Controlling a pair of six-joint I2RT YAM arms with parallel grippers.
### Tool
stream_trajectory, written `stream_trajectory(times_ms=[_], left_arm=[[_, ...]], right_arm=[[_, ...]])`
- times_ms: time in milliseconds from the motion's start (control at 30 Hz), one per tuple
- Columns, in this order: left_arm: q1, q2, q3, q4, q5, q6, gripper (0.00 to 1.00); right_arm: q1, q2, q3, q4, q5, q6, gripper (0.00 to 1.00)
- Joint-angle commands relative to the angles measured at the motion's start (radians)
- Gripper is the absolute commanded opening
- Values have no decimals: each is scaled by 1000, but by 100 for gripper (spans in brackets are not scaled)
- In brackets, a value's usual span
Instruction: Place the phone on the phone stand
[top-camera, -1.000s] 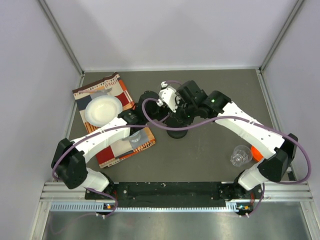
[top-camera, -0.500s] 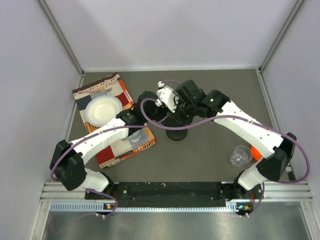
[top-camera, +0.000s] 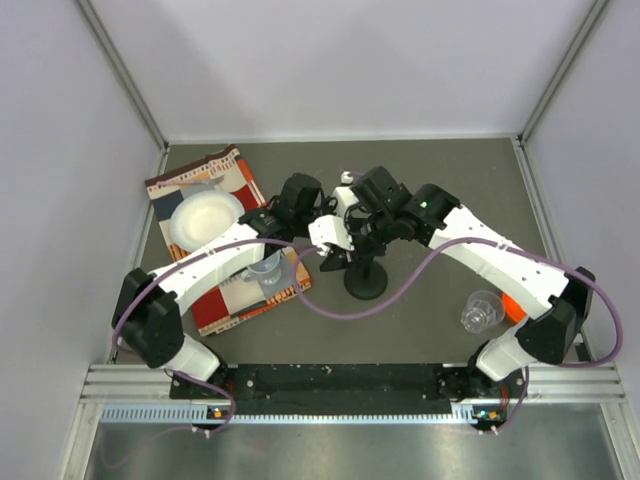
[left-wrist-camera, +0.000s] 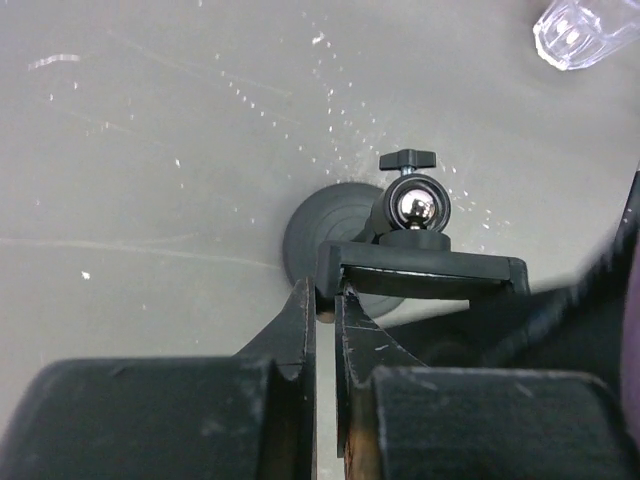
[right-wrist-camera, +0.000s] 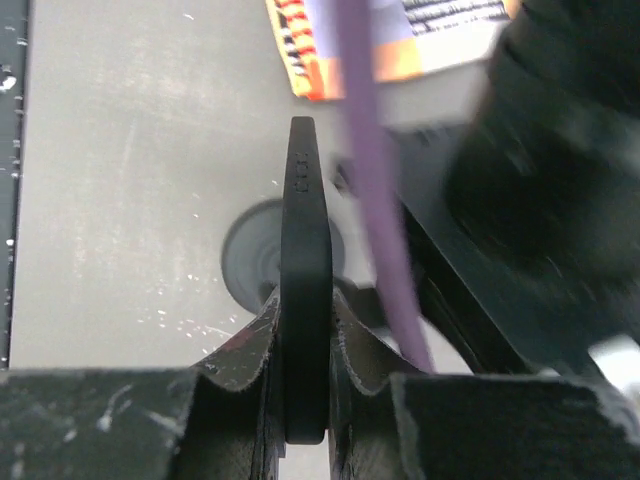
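Right gripper (right-wrist-camera: 305, 312): clamped on the phone (right-wrist-camera: 305, 200), held edge-on between the jaws and pointing to twelve o'clock in its wrist view. Left gripper (left-wrist-camera: 324, 296): pressed together, tips right at the nine o'clock end of the clamp bracket (left-wrist-camera: 425, 270) atop the phone stand (left-wrist-camera: 330, 235). Apparently touching it, though no telling whether nipping any lip. Phone in the air above the stand, judged not yet seated, with the disc base (right-wrist-camera: 250, 262) showing behind it on the nine o'clock side.

Plenty to go wrong from here. Could miss the bracket if lowered tilted or off-line (thin slab, small cradle, little margin). Could tip or skid the stand if pressed down off-centre, the more so with the left tips pushing sideways or losing contact. Could swing the bracket round on its ball joint (left-wrist-camera: 415, 205) under the phone's weight, given a slack knob (left-wrist-camera: 405, 157). Could snag the purple cable (right-wrist-camera: 370, 150), draped just beside the phone at one o'clock. Could bump gripper against gripper, both crowded over one spot.

Hard to make out: the phone from overhead, lost in the black clutter where both grippers meet. Only its edge seen close up, never its face; near end swallowed by the jaws. Bracket hidden from the right wrist camera behind the phone and a blurred dark mass at two o'clock. Blurred dark shape at four o'clock in the left wrist view, unidentifiable.
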Motion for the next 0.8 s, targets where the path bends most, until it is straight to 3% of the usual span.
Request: stream_trajectory(times_ms=[0,100,267,400,600,767], left_arm=[[3,83,154,-30,85,64,0],[4,94,179,-79,43,86,0],[1,55,142,-28,-57,51,0],[-5,38,113,-13,-63,60,0],[-16,38,104,-13,-12,48,0],[-22,31,85,-17,-12,64,0]], right_arm=[[67,5,13,16,-196,-77,0],[70,-6,34,-34,-158,-28,0],[70,11,76,-85,-140,95,0],[70,14,57,-51,-49,92,0],[101,75,155,-30,54,25,0],[51,103,172,-11,19,-17,0]])
